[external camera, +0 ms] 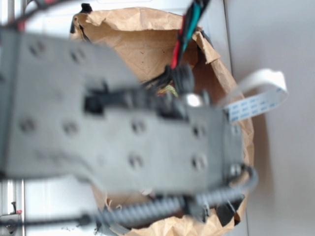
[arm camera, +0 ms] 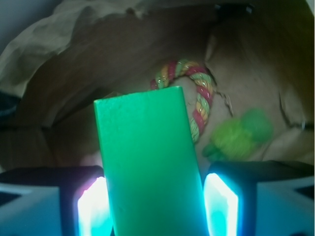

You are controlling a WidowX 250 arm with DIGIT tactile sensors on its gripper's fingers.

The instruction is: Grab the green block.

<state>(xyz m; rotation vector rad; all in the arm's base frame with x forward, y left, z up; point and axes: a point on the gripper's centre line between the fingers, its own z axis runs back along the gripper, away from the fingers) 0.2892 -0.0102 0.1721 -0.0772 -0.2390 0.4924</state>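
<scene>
The exterior view is filled by the blurred grey arm, behind which a crumpled brown paper bag is seen. In the wrist view, a multicoloured rope ring at upper centre and a fuzzy lime-green plush toy at right are contained in the bag. The green block is gripped between the closed-in fingers of the tool, its long axis directed up-frame, away from the camera.

surface: pale grey-white table | container: crumpled brown paper bag | light: bright, diffuse
</scene>
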